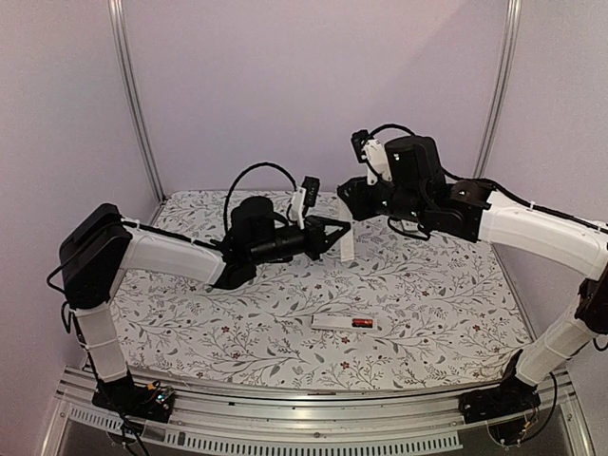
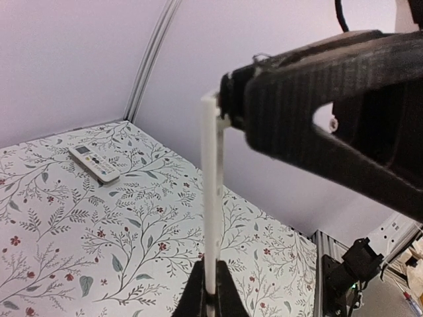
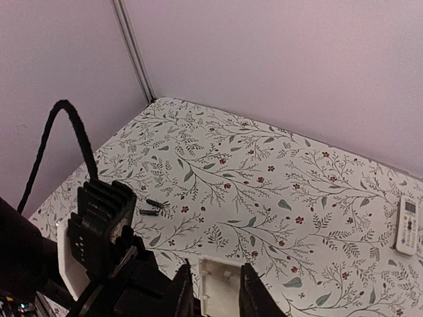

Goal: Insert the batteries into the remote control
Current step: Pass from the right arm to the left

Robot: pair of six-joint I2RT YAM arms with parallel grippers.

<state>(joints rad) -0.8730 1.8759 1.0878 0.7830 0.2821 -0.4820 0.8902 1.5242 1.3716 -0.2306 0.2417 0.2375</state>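
**Finding:** the slim white plastic remote control (image 2: 210,198) is off the bench, upright in mid-air between the two arms. The left tool (image 2: 211,298) is clenched across its thin body, below the right tool (image 3: 218,294). The right tool flanks the upper end, where an open recess shows. Whether those jaws press on it or stand slack cannot be told from any view.

**Task items:** the small black cylindrical batteries (image 3: 152,207), two as far as can be made out, lie on the floral-patterned bench (image 3: 264,172). They are well apart from the held remote and from both tools. A second white remote with display and buttons (image 2: 94,164) lies flat on the bench, untouched.

**Risks, as judged:**
- The left tool pinches only a narrow part of a long piece. If the right tool lets go, the remote may pivot in the jaws or slip and drop.
- If the two tools pull or twist against each other, the thin plastic could flex or crack.
- No battery is in hand. With both tools at the remote, none can be fetched until one is freed.
- The batteries are round and may roll away if nudged
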